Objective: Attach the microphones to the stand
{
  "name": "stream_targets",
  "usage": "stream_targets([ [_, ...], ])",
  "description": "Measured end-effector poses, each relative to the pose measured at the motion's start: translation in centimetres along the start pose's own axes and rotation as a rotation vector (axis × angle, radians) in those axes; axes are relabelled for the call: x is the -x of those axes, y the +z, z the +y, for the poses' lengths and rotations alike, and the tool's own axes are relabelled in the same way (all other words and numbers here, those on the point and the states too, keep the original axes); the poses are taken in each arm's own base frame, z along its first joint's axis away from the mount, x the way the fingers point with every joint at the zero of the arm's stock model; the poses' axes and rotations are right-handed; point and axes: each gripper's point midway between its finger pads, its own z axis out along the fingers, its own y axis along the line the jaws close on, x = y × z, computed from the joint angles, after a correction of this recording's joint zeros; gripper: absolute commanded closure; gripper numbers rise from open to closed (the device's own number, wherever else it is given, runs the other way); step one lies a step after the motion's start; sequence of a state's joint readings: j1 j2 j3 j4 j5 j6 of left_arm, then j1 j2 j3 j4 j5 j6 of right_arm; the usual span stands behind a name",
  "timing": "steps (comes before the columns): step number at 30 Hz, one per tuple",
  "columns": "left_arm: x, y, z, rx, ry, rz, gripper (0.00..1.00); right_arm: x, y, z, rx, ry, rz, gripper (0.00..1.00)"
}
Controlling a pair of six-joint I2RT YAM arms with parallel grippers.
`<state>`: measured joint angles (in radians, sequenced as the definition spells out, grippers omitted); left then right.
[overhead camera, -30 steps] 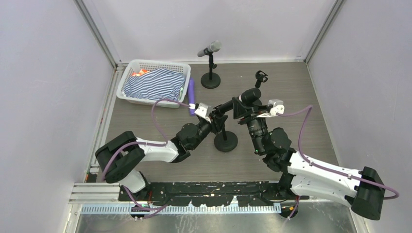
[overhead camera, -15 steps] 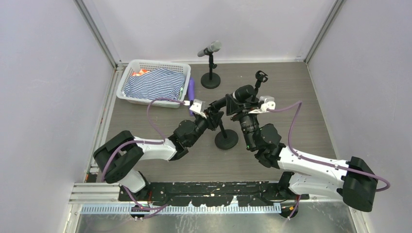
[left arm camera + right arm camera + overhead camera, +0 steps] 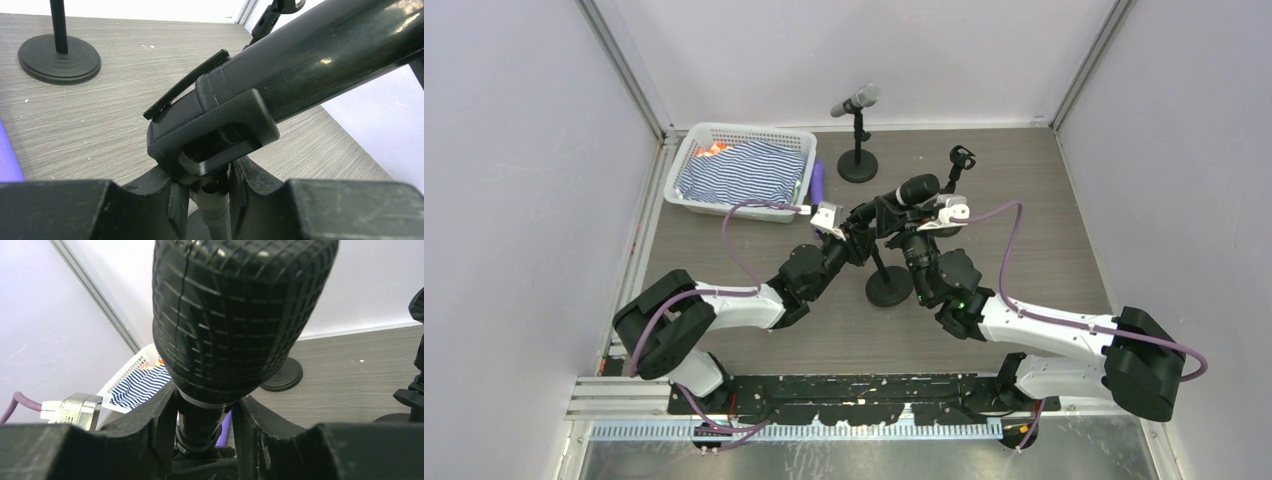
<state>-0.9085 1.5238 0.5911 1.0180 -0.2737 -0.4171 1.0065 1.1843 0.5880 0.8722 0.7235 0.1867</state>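
My right gripper [image 3: 202, 422] is shut on the black microphone [image 3: 240, 310], just below its mesh head. In the left wrist view the microphone's body [image 3: 320, 55] lies in the clip [image 3: 215, 135] of the middle stand [image 3: 890, 286]. My left gripper [image 3: 216, 192] is shut on that stand's pole right under the clip. A silver-grey microphone [image 3: 856, 100] sits tilted in the back stand [image 3: 857, 172]. A purple microphone [image 3: 818, 180] lies on the table beside the basket. From above, both grippers, left [image 3: 859, 228] and right [image 3: 904, 207], meet over the middle stand.
A white basket [image 3: 692, 150] holding a blue-striped cloth stands at the back left. A third stand [image 3: 961, 158] with an empty clip stands at the back right, close behind the right wrist. Grey walls close in the table on three sides.
The right arm has carried the black microphone left and back, bringing it into the middle stand's clip. The left gripper has stayed shut on the pole, shifting slightly.
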Motion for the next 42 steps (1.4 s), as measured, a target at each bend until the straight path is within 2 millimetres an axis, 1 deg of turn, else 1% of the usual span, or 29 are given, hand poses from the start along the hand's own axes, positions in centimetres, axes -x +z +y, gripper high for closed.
stream_targets([
  [7, -0.1, -0.1, -0.1, -0.005, 0.001, 0.008, 1.00, -0.3, 0.4, 0.2, -0.011, -0.033, 0.030, 0.99],
  [19, -0.1, -0.1, -0.1, -0.001, -0.028, 0.009, 1.00, -1.6, 0.4, 0.5, 0.000, -0.071, 0.032, 0.99],
  [22, -0.1, -0.1, -0.1, 0.000, -0.035, 0.009, 1.00, -2.5, 0.5, 0.6, 0.004, -0.076, 0.043, 0.99],
  [25, -0.1, -0.1, -0.1, -0.001, -0.037, 0.009, 1.00, -3.8, 0.6, 0.7, 0.009, -0.082, 0.070, 0.99],
  [27, -0.2, -0.1, -0.2, -0.005, -0.033, 0.011, 1.00, -5.2, 0.4, 0.7, 0.017, -0.099, 0.106, 0.99],
  [28, -0.2, -0.1, -0.1, -0.001, -0.038, 0.011, 1.00, -5.4, 0.5, 0.9, 0.015, -0.090, 0.105, 0.99],
  [35, -0.2, -0.2, -0.4, -0.014, -0.029, 0.014, 1.00, -4.9, 0.0, 0.8, 0.022, -0.067, 0.109, 0.99],
  [37, -0.3, -0.4, -0.8, -0.027, -0.021, 0.018, 1.00, -4.7, -0.5, 0.7, 0.031, -0.071, 0.120, 0.96],
  [39, -0.4, -0.5, -1.2, -0.037, -0.019, 0.022, 1.00, -4.3, -0.9, 0.6, 0.036, -0.075, 0.126, 0.87],
  [42, -0.6, -0.7, -1.6, -0.048, -0.021, 0.027, 1.00, -3.7, -1.4, 0.5, 0.043, -0.079, 0.134, 0.79],
])
